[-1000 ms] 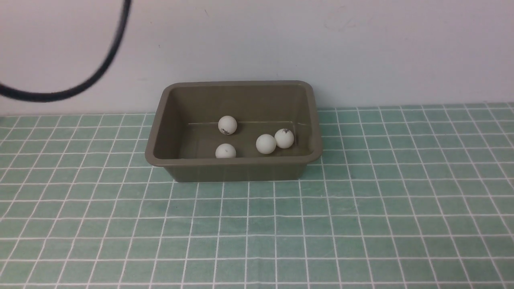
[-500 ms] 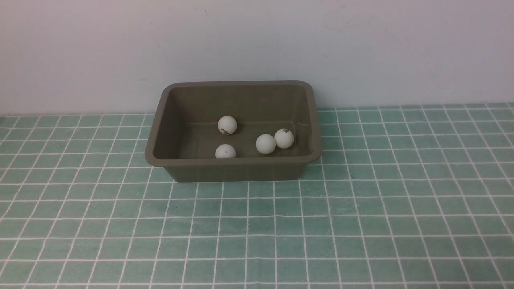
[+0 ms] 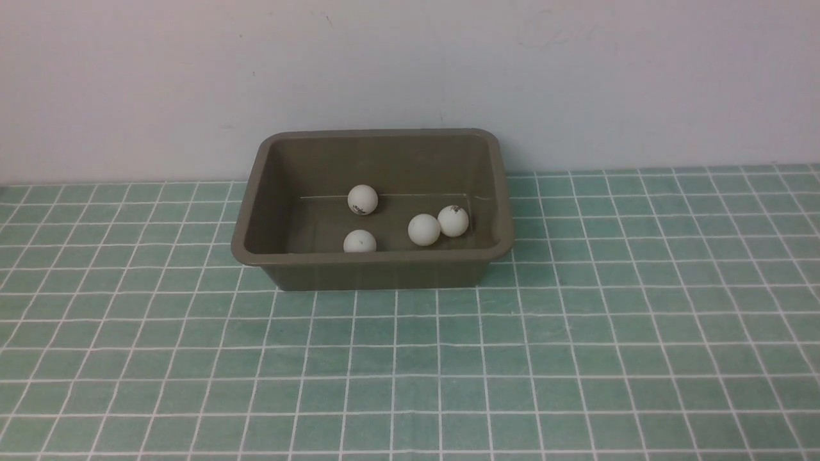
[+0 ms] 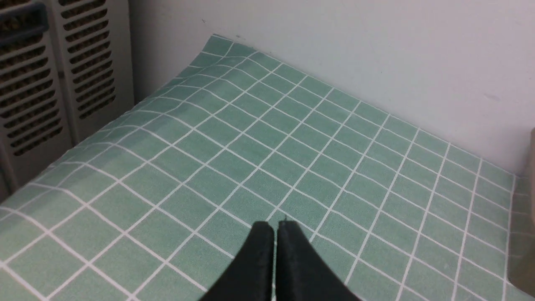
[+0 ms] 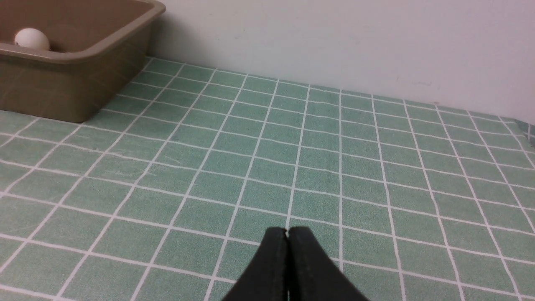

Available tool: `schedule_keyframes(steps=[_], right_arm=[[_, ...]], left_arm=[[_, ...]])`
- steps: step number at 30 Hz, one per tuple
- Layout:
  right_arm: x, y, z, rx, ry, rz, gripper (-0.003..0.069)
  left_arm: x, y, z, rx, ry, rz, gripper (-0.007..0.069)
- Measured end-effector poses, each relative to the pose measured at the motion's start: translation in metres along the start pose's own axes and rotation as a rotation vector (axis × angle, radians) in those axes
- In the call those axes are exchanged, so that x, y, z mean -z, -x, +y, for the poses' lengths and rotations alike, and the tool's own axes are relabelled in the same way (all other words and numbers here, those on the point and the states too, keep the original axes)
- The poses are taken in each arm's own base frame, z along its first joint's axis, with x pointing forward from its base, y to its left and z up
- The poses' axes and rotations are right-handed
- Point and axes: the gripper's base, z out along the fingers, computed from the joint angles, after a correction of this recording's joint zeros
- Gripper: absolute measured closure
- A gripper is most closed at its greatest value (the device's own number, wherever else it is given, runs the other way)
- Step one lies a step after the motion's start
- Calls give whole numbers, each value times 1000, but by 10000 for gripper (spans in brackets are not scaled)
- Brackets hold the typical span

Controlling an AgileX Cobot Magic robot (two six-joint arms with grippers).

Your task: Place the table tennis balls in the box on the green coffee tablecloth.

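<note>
Four table tennis balls [image 3: 424,229] inside the box [image 3: 378,272] on the green coffee tablecloth [image 3: 576,333]. Left fingers [image 4: 261,251] and right fingers [image 5: 276,259] pressed together (nothing held).

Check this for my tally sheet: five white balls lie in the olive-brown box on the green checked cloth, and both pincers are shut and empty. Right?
Not quite: the front view shows four balls in the box, not five: and. The rest stands: the box sits on the green checked cloth, and the left pincer and right pincer are shut and empty.
</note>
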Motion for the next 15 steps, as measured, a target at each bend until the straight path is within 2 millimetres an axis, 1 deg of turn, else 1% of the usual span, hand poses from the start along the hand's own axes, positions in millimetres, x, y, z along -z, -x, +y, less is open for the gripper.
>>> schedule_keyframes(steps=[7,9,15], right_arm=[[0,0,0,0,0,0,676],[0,0,0,0,0,0,676],[0,0,0,-1,0,0,676]], left_arm=[[6,-32,19,44,-36,-78,629],[5,-37,22,47,-38,-88,629],[5,-38,23,48,-31,-90,629]])
